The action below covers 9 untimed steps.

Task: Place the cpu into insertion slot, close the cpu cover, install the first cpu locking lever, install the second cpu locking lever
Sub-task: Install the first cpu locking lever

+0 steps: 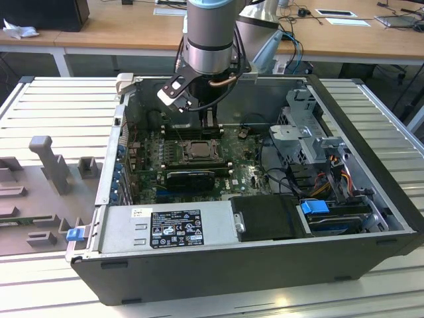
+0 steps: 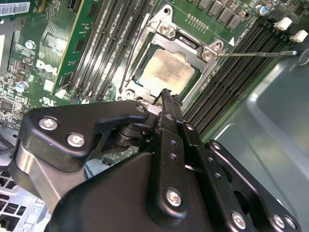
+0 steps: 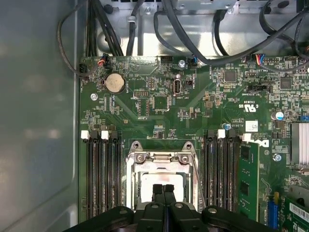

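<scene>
The cpu [image 2: 166,70], a silvery square chip, lies flat in the insertion slot [image 3: 131,180] on the green board [image 3: 159,104]; the exterior view shows the cpu [image 1: 197,150] mid-board. The cpu cover [image 2: 190,43], a metal frame with a window, lies down around the chip. A thin locking lever [image 2: 256,53] juts from one socket corner over the memory slots. My gripper [image 3: 163,189] is shut with nothing between its fingers. In both wrist views its tips hover at the socket's edge, the gripper [image 2: 166,94] hiding that edge. In the exterior view the gripper [image 1: 209,124] hangs just behind the socket.
Black memory slots [image 3: 101,174] flank the socket on both sides. A graphics card [image 1: 191,177] lies in front of it, then the power supply [image 1: 172,228]. A drive cage [image 1: 308,139] and cables [image 3: 193,43] crowd the exterior view's right. Grey case walls [image 3: 38,111] close in.
</scene>
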Motion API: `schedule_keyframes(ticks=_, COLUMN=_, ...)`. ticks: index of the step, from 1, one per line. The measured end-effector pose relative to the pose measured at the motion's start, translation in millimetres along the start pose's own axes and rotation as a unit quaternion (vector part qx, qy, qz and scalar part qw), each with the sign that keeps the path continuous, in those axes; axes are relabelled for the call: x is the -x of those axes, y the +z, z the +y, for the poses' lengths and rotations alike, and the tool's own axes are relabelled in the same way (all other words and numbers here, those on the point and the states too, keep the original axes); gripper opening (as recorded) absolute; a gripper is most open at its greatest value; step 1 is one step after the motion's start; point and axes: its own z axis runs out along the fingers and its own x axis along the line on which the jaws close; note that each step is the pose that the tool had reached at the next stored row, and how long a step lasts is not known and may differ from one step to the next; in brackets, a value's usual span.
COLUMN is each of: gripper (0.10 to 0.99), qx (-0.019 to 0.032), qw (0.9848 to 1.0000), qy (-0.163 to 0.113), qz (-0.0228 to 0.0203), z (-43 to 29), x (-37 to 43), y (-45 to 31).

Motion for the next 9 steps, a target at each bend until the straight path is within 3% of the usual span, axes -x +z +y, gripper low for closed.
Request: schedule_keyframes(ticks=9, gripper=0.106, qx=0.0000, qw=1.0000, qy=0.000, qz=0.0000, z=-0.2, x=-0.2, y=-5.0)
